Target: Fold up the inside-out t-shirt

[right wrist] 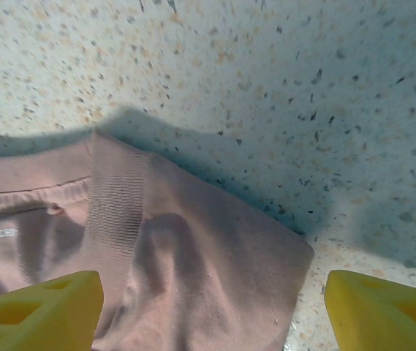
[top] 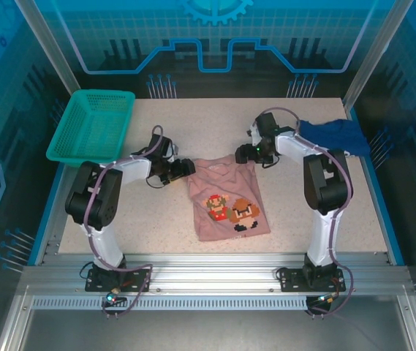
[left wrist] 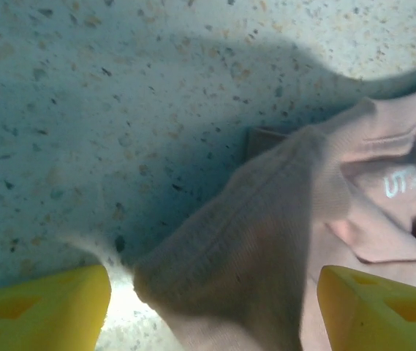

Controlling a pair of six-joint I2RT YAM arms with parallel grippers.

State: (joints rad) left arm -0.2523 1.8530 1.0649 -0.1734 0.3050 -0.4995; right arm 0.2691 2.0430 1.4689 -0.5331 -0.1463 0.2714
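The inside-out t-shirt [top: 226,199] is dusty pink and lies folded into a rough rectangle at mid-table, a multicoloured print on its near half. My left gripper [top: 186,167] is low at its far left corner. In the left wrist view the yellow fingers [left wrist: 39,307] stand wide apart, open, with a fold of the shirt [left wrist: 266,219] lying loose between them. My right gripper [top: 246,153] is at the far right corner. Its fingers [right wrist: 387,311] are also spread open, astride the shirt's corner [right wrist: 193,241] and ribbed collar.
A green basket [top: 91,124] sits at the back left of the speckled table [top: 164,219]. A dark blue shirt [top: 332,135] is bunched at the back right, beside the right arm. Blue enclosure walls ring the table.
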